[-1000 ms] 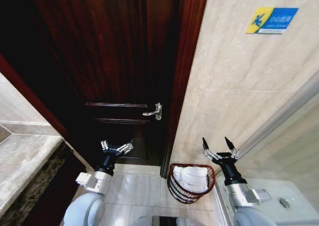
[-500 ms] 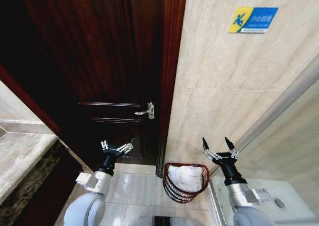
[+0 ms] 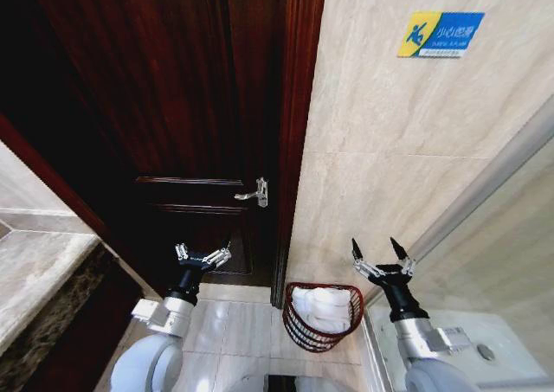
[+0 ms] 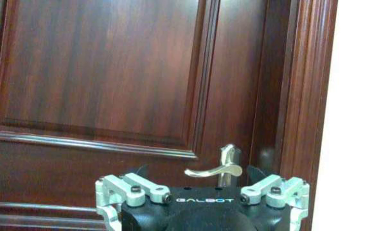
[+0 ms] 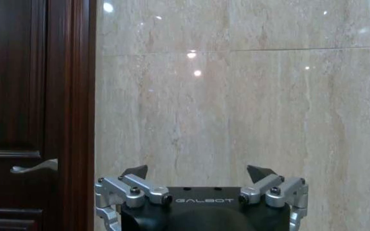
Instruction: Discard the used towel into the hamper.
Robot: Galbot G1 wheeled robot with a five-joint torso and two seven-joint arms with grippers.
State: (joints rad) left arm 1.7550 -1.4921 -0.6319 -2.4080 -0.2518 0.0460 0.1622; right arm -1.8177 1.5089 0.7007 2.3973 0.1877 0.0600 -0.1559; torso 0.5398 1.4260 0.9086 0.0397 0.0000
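The hamper (image 3: 299,324), a small dark red-brown wire basket, stands on the floor against the marble wall beside the door frame. A white towel (image 3: 324,308) lies bunched inside it. My left gripper (image 3: 203,253) hovers open to the hamper's left, in front of the dark door, holding nothing. My right gripper (image 3: 380,252) hovers open just right of and above the hamper, also holding nothing. In the left wrist view the left gripper (image 4: 201,185) faces the door. The right gripper (image 5: 198,172) faces the marble wall in its own wrist view.
A dark wooden door (image 3: 173,115) with a silver lever handle (image 3: 253,193) faces me. Marble wall (image 3: 407,158) with a blue sign (image 3: 441,35) is on the right. A stone counter (image 3: 35,279) juts in at left, and a white fixture (image 3: 485,349) sits at lower right.
The camera turned over the past second: door, hamper and sign slid leftward in the head view, then settled. Both arms hold the same pose, open.
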